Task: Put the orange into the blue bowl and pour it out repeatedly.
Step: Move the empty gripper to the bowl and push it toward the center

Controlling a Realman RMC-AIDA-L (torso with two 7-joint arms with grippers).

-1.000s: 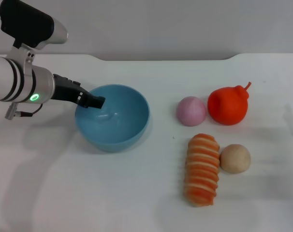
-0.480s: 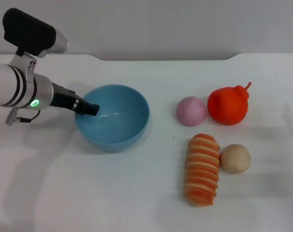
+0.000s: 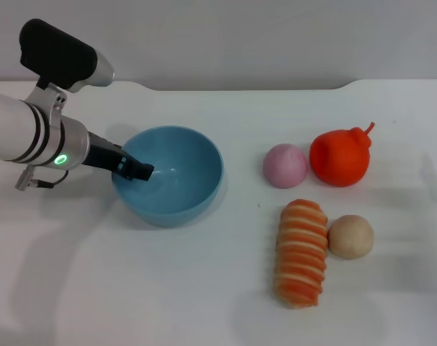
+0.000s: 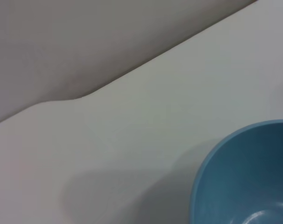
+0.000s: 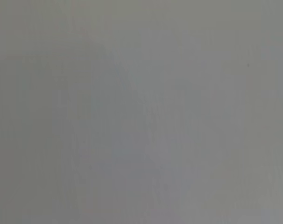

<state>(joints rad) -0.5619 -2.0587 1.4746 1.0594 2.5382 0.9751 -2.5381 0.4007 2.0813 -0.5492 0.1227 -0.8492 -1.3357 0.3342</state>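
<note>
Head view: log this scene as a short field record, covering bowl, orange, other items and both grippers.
bowl: upright, empty, on table's left part
orange: on table, right of bowl, touching pink ball
loaf: lying in front of pink ball, beside tan ball
left gripper: at bowl's left rim, tip inside bowl
right gripper: out of view

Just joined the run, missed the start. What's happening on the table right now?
The left gripper sits at the near-left rim of the blue bowl, its tip just inside; whether it grips the rim can't be told. The bowl is upright and empty. The orange lies on the table off to the right, touching a pink ball, with a striped loaf and tan ball nearer. The right arm barely shows at the right edge.
</note>
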